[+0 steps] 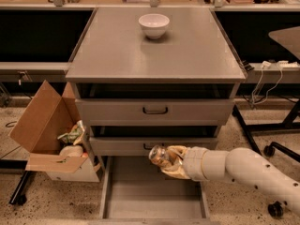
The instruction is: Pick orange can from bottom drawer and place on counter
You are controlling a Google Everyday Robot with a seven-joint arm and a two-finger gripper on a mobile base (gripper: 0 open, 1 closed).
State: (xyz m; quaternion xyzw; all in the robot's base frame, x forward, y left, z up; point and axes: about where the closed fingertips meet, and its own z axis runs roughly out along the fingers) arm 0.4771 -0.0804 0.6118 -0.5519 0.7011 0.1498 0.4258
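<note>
As gripper (165, 160) holds orange can (157, 154) over bottom drawer (150, 198) — back edge near.

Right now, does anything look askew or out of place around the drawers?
Only the orange can: it sits tilted in the pincer, held above the open bottom drawer. The white bowl stands upright on the counter, nothing spilled. A cardboard box of scraps stands open on the floor, left of the counter in view.

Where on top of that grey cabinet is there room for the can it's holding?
The gripper holds the orange can over the bottom drawer. The counter is bare in front of and beside the white bowl near its back edge. Crowded only there.
</note>
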